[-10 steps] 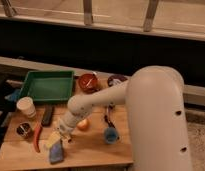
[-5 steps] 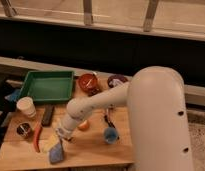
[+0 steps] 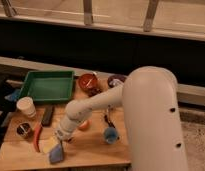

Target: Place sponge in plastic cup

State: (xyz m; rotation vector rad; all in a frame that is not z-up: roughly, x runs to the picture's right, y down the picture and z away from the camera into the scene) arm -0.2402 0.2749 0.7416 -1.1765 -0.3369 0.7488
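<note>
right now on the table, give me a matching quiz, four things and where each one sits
1 sponge
2 plastic cup
3 green tray
4 white cup

a back left of the table
b right of the orange ball
c front edge, at the gripper
d left side, in front of the tray

Pairs: 1-c, 2-b, 3-a, 4-d

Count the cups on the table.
2. Cream cup at left, by the tray; blue cup front centre, beside the arm. Claw by the sponge, front left. The arm may hide others.
</note>
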